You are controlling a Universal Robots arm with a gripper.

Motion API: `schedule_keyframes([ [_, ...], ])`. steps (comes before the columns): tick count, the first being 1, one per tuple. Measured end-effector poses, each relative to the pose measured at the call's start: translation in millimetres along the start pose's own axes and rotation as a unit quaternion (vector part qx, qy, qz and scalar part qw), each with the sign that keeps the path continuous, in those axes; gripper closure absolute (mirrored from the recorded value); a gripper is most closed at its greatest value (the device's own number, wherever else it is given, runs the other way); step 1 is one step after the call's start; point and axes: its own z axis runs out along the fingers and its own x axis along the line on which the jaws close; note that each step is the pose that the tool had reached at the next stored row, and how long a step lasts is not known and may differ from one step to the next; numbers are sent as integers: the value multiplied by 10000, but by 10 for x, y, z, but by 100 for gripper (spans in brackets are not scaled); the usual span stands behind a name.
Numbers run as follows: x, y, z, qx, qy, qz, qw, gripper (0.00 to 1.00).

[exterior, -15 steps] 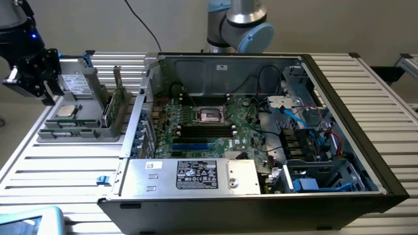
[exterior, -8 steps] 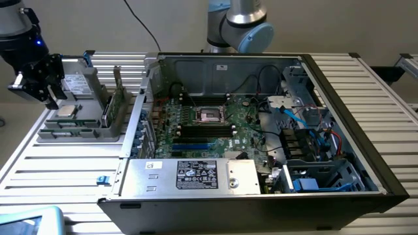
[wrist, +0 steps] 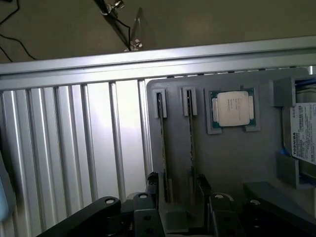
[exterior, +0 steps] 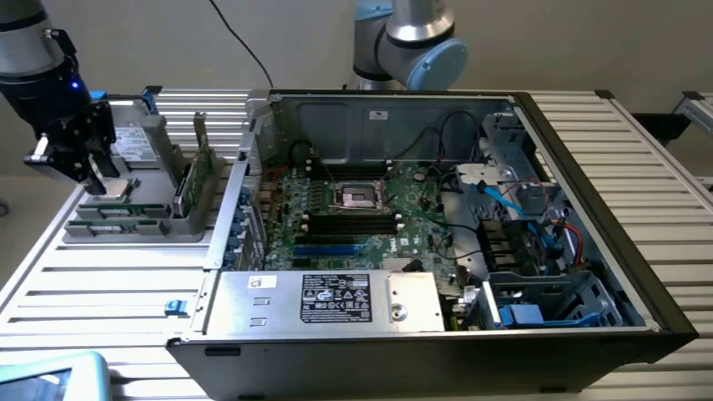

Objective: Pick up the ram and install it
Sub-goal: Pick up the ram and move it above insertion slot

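Over the grey holder beside the open case, my claw hangs with its fingers partly open and nothing clamped between them.

On the wrist camera I see the ram standing on its long edge in a narrow slot of the holder, a thin green strip seen from above. A second stick stands parallel to it in the next slot. That one is nearer the holder's edge, where the bare slats of the counter begin.

Both sticks run toward the claw, and their near ends pass in between the two dark fingers. The second stick lies just beside one finger, and the ram sits closer to the other. I see no finger pressing on either stick, though I cannot tell from this angle how high the claw hangs over them.

On the far side of the ram from the holder's edge, a square silver processor lies flat in its own recess. Past that, a drive with a white label sits at the holder's other end.

From the exterior camera, the holder rests on the counter just beside the case's wall. The black slots on the board inside the case are well apart from the holder, so the ram is not yet installed.
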Motion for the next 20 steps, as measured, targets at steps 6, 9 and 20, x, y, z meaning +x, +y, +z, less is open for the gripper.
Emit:
schedule_keyframes([
  [6,55,-52,111,0,0,2,10000,57],
  [9,53,-67,165,0,0,3,10000,57],
  [20,49,-69,365,1,0,2,10000,57],
])
